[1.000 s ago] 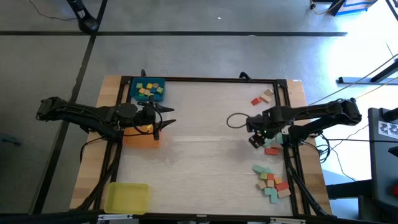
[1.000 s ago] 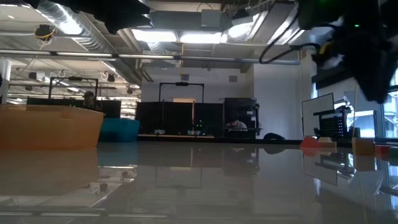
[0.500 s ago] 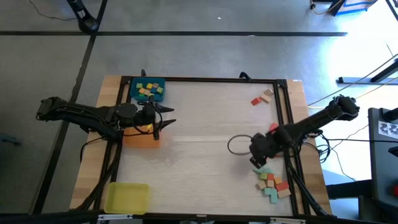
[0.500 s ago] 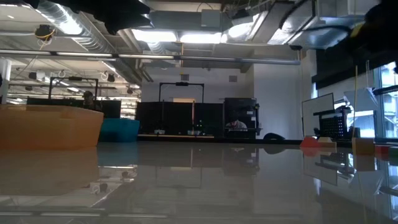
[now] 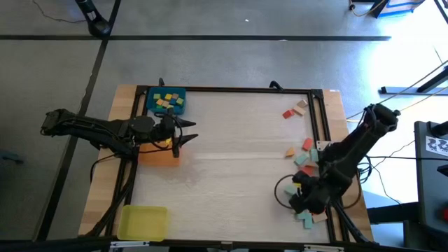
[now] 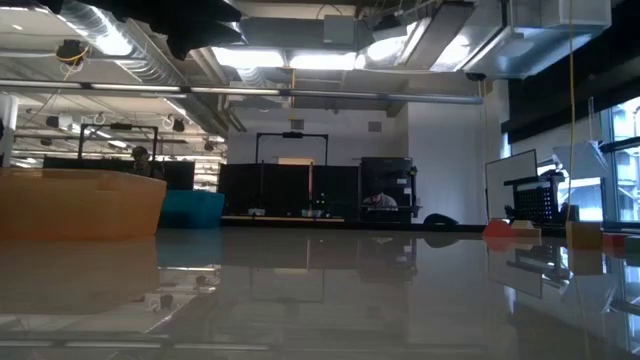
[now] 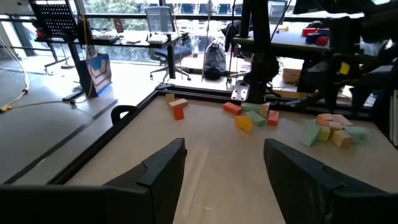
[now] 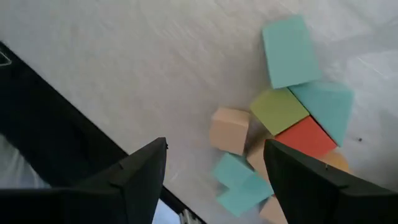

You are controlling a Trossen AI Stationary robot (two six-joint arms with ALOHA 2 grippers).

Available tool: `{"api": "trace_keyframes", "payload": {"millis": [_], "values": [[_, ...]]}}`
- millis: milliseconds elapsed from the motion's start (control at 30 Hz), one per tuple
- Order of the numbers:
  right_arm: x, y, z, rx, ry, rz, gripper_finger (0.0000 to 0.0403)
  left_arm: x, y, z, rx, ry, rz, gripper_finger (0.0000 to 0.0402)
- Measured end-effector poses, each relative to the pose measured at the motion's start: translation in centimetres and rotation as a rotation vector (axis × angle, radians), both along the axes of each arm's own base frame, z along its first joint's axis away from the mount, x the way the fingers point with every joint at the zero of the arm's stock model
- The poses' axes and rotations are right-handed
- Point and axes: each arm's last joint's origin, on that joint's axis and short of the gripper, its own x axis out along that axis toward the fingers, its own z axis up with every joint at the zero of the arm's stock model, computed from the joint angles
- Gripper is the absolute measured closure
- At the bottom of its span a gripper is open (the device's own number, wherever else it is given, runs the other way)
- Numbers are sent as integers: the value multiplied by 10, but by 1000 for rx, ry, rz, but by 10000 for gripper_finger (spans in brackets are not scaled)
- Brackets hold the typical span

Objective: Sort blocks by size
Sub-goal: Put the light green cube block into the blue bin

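Note:
Small blocks lie along the table's right side: three [image 5: 294,109] at the far right, a few [image 5: 301,155] midway, and a cluster [image 5: 311,215] near the front edge. My right gripper [image 5: 299,200] hangs open over that cluster, pointing steeply down. Below its fingers the right wrist view shows a tan cube [image 8: 229,130], teal blocks [image 8: 286,50], an olive one [image 8: 278,109] and a red one [image 8: 305,137]; it touches none. My left gripper [image 5: 183,133] waits open, almost level, above the orange tray [image 5: 157,155]. The blue tray [image 5: 166,101] holds several blocks.
A yellow tray [image 5: 142,222] sits at the near left corner. A black frame [image 5: 318,126] borders the white table top, and the wide middle of the table is bare. A loop of cable [image 5: 283,190] hangs by my right gripper.
My right gripper has swung from the middle of the table's right side toward the near edge, tipping further down, and now stands over the near-right cluster of blocks. Its fingers have stayed open. No block has moved.

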Motion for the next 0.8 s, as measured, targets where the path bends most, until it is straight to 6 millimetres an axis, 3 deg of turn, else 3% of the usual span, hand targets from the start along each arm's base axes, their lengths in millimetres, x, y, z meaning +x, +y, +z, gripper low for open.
{"api": "trace_keyframes", "payload": {"millis": [367,533,633,800], "values": [[6,14,-39,-112,100,95,134,1,0,0,-32,-11,5,196],[14,19,-49,-73,24,131,134,1,0,-1,-32,-3,5,196],[23,13,-53,-92,-32,155,134,1,0,-1,-32,-5,5,196],[51,-14,-54,-222,-150,192,134,1,0,-1,-32,-3,5,196]]}}
